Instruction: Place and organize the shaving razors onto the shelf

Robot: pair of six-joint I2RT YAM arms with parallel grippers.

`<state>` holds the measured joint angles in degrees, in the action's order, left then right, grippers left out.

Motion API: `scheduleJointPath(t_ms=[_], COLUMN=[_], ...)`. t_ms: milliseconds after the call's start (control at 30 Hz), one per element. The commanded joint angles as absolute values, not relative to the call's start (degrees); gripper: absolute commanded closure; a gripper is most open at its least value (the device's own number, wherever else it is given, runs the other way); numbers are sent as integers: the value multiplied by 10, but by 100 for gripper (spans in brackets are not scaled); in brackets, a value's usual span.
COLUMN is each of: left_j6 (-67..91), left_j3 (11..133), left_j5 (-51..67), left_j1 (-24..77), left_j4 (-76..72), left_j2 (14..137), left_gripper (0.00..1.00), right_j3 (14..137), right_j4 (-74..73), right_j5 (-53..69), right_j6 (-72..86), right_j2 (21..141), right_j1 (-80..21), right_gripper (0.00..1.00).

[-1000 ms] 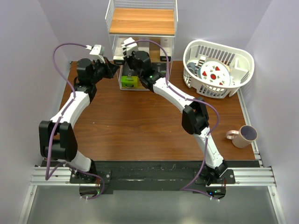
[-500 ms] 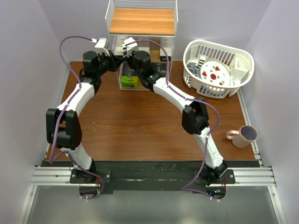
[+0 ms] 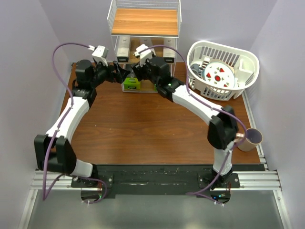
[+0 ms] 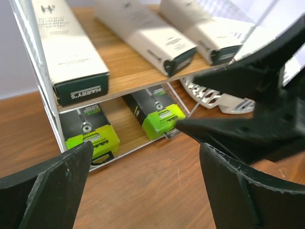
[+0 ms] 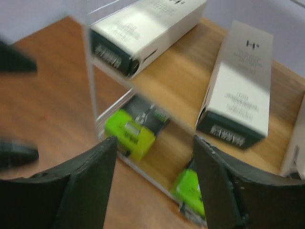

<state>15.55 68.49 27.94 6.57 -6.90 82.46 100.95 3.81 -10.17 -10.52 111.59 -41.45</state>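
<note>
The shelf [image 3: 143,21] stands at the table's far edge. In the left wrist view its middle tier [image 4: 119,67] carries three white cartons with dark ends [image 4: 71,52] [image 4: 147,33] [image 4: 200,24]. Two black razor packs with lime-green ends [image 4: 88,131] [image 4: 157,112] lie on the bottom tier. My left gripper [image 3: 123,74] [image 4: 145,152] hangs open and empty over the table just in front of the shelf. My right gripper [image 3: 136,70] [image 5: 155,143] is also open and empty, facing the green packs [image 5: 131,131] [image 5: 190,188] and two cartons [image 5: 143,28] [image 5: 240,86].
A white slatted basket [image 3: 238,57] with dishes sits at the back right, close to the shelf's right side. A purple-rimmed cup [image 3: 250,138] stands at the right table edge. The two grippers are close together in front of the shelf's lower tiers.
Both grippers have opened. The right gripper has drawn back out of the shelf toward the right, its elbow swinging right. The left gripper has risen slightly in front of the shelf.
</note>
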Motion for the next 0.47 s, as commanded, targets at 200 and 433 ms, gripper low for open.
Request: scheduleJointPath(t_ms=[200, 433], left_j6=[54, 6], left_j3=[591, 557], left_j5=[251, 232], left_j1=[66, 55], left_j4=[-66, -57], left_j2=[726, 718], left_gripper=[0, 0], right_j3=[825, 712], right_j4=[-292, -297], right_j5=[-156, -177], right_j6=[35, 8], right_j2=[905, 790], right_j1=[-421, -420], right_gripper=[15, 4])
